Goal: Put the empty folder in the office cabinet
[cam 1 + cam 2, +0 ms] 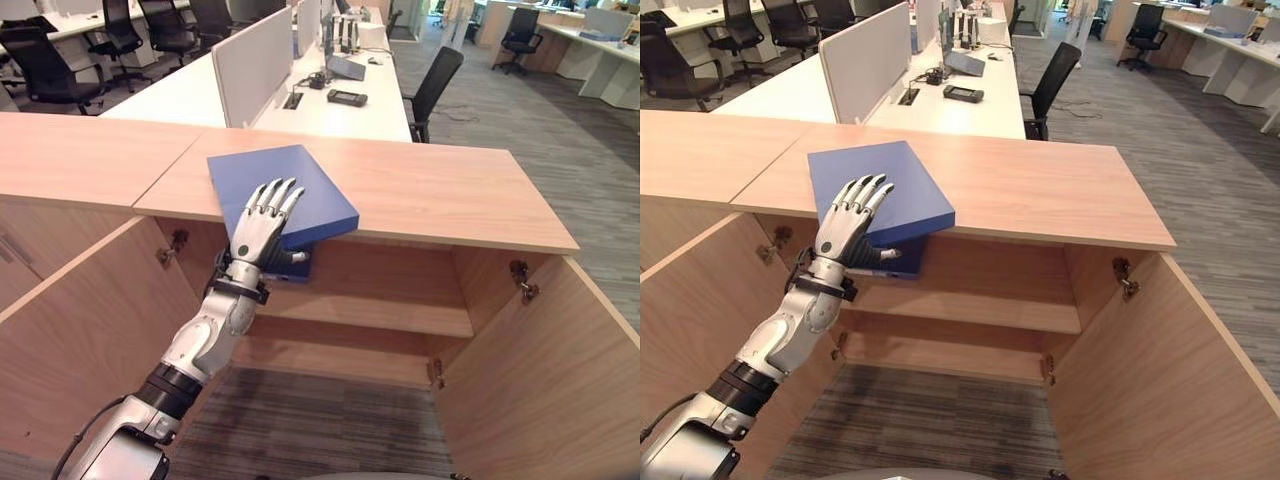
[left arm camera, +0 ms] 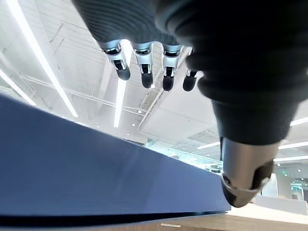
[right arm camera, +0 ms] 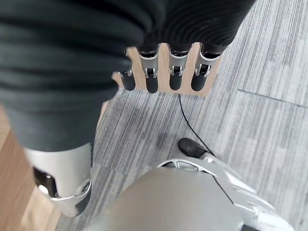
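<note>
So the left hand point(image 1: 262, 225) is up at the front edge of the cabinet top, fingers laid out straight over the top face of the flat blue rectangular folder point(image 1: 300, 195) with the thumb tucked under the overhanging corner. I'd call that a flat, open hand rather than a real hold; in the left wrist view the fingertips point(image 2: 144, 79) hover straight above the blue cover. The folder is lying on the light wooden tabletop point(image 1: 440, 195) of the low office cabinet, angled, with its near corner sticking out past the edge over the opening. The right hand point(image 3: 163, 79) hangs loose down by the floor with relaxed, straight fingers, holding nothing. Progress-wise, I'd say this is only the start: both wooden cabinet doors point(image 1: 560, 370) are swung open and the inside wooden shelf point(image 1: 380, 310) already has another blue folder on it, but the folder isn't in there yet, so it needs pulling off the edge, lowering and sliding onto the shelf. Nothing much blocks the way, though the overhanging top edge sits right above the shelf, so the folder probably has to tilt or drop down before going in, and the left-side door point(image 1: 90, 320) is close to the arm. Behind it there's a white office desk point(image 1: 330, 110) with a grey divider panel point(image 1: 250, 65) and a black office chair point(image 1: 435, 85) on grey carpet.
</note>
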